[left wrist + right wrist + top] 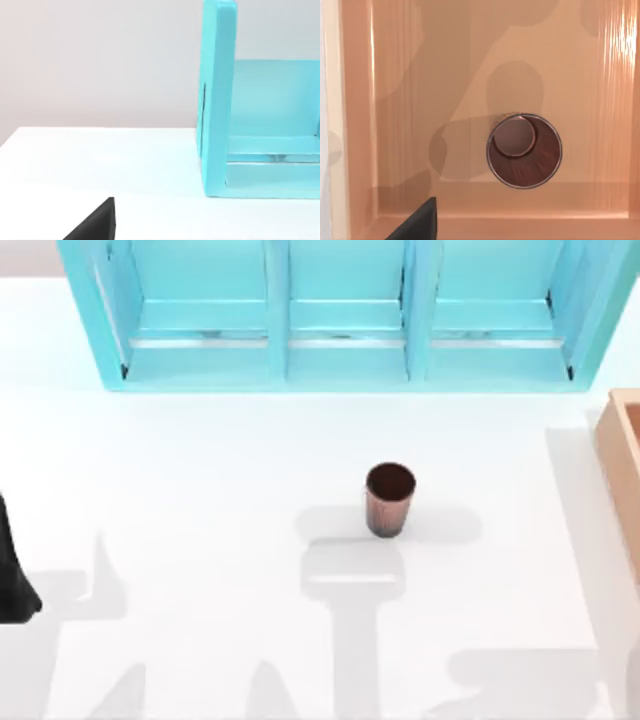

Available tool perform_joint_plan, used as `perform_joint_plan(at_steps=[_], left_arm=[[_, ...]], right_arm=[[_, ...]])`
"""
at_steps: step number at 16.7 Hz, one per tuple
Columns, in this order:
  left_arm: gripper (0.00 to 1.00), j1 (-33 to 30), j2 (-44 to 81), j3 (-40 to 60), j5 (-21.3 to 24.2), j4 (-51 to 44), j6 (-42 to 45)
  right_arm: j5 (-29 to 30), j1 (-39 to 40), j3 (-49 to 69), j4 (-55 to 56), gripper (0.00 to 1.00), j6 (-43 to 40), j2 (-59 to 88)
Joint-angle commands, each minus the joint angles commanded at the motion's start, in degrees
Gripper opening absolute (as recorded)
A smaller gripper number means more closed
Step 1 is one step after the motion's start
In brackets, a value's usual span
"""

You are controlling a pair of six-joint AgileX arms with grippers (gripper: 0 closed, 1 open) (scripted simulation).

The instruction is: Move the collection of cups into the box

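One reddish-brown ribbed cup (389, 499) stands upright on the white table near the middle, with no gripper by it. A second cup (524, 150) stands upright on the floor of the tan wooden box (355, 125), free of any grip. My right gripper (417, 222) hangs above the box and looks straight down into it, a dark part of it showing at the picture's edge. The box (622, 455) sits at the table's right edge. My left arm (14, 575) is parked at the table's left edge, and a dark part of its gripper (95, 222) shows in the left wrist view.
A big turquoise shelf unit (340, 315) with three bays runs along the back of the table; its end wall (217, 100) stands close ahead of the left wrist camera. White tabletop lies between the middle cup and the box.
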Motion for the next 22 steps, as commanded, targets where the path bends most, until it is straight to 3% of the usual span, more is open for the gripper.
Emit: perform_joint_plan(at_steps=[10,22], left_arm=[[1.00,0.00,0.00,0.00,0.00,0.00,0.00],[1.00,0.00,0.00,0.00,0.00,0.00,0.00]], right_arm=[[0.76,1.61,5.08,-3.62,1.00,1.85,1.45],[4.53,32.36,35.05,-10.26,1.00,31.28,32.23]])
